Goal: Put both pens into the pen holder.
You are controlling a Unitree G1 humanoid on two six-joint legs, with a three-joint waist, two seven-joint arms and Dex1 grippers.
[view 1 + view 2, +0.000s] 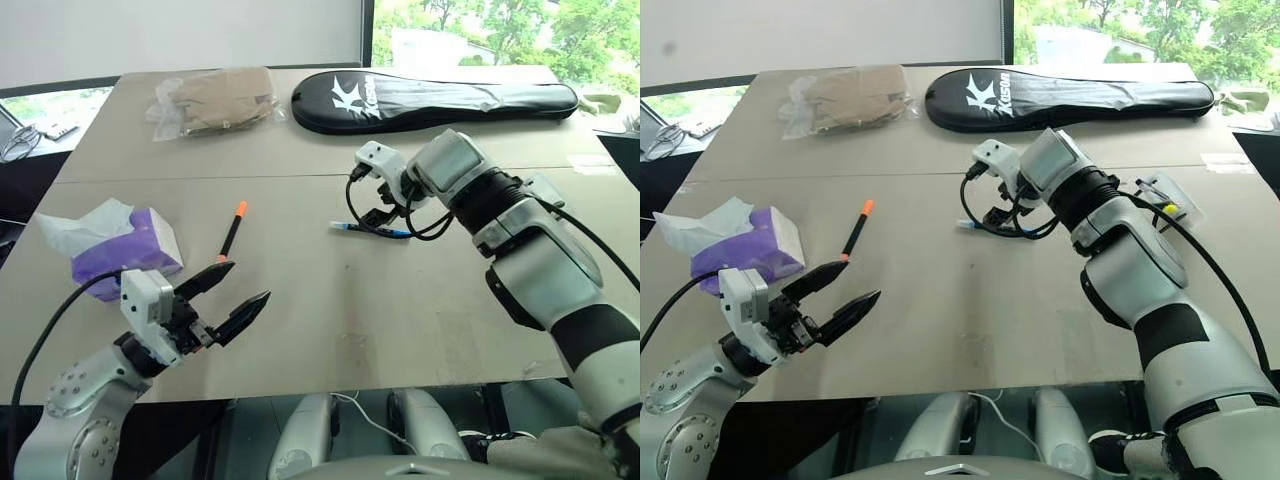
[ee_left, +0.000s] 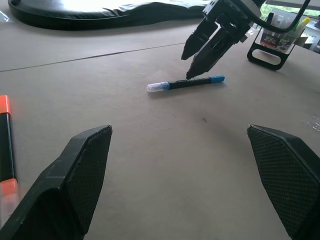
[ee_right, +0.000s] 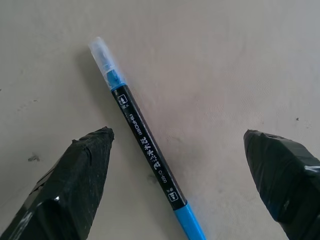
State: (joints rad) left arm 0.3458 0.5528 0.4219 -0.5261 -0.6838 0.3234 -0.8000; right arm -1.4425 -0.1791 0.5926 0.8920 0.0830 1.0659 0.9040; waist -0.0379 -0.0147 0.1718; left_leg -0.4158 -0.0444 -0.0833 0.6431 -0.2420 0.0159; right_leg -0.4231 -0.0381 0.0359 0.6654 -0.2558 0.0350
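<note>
The right end effector (image 1: 377,213) hangs tilted downward over the middle of the desk (image 1: 400,320), its two black fingers (image 3: 75,180) spread wide on either side of the blue-tipped pen (image 3: 145,145), which lies flat on the desk between them and is touched by neither. That pen, dark-barrelled with a blue tip at one end and a clear cap at the other, lies crosswise on the desk surface, roughly at its centre. The left end effector (image 1: 232,292) hovers over the near left part of the desk, pointing roughly level toward the middle, its fingers (image 2: 75,175) likewise spread apart and holding nothing. The orange-capped pen (image 1: 232,231) lies on the desk just beyond the left end effector, its orange cap at the far end, well apart from the blue-tipped pen. The pen holder (image 2: 272,42), a small clear box on a black frame stand with yellow and green bits inside, stands at the right side of the desk, beyond the right arm. A purple tissue pack (image 1: 125,245) sits at the left edge, near the orange-capped pen. Along the far side lie a long black racket bag (image 1: 430,100) and, left of it, a clear bag of brown cloth (image 1: 215,100).
</note>
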